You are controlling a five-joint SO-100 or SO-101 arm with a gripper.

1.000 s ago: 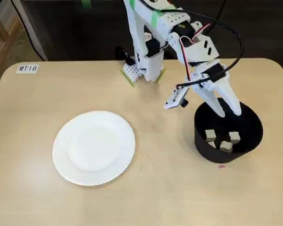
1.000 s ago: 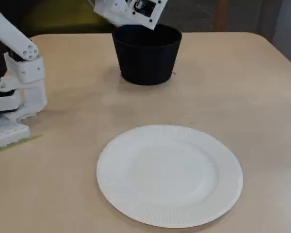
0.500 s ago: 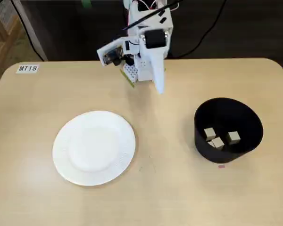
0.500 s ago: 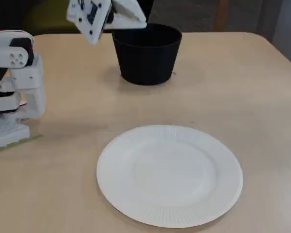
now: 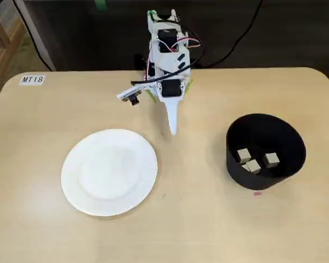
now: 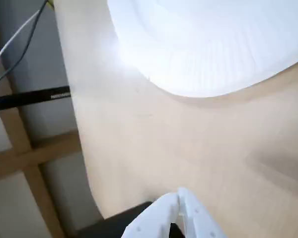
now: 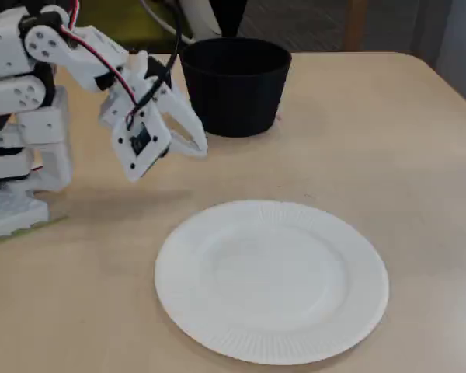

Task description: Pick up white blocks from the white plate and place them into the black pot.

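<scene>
The white plate (image 5: 109,171) lies bare on the left of the table, with no white blocks on it in either fixed view (image 7: 272,280). The black pot (image 5: 266,150) stands at the right and holds four white blocks (image 5: 253,165). In another fixed view the pot (image 7: 234,85) shows only its outer wall. My gripper (image 5: 172,130) points down at the table between plate and pot, shut and with nothing in it. It hangs just left of the pot's base (image 7: 202,148). In the wrist view the closed fingertips (image 6: 180,197) sit below the plate's ribbed rim (image 6: 213,74).
The arm's white base (image 7: 15,194) stands at the table's back edge. A small label reading MT18 (image 5: 32,79) is stuck at the back left corner. A tiny pink mark (image 5: 257,193) lies on the table in front of the pot.
The gripper left the pot's mouth, swung back toward the arm's base, then dropped low over the table between plate and pot. Its fingers have closed. The four blocks stay in the pot.
</scene>
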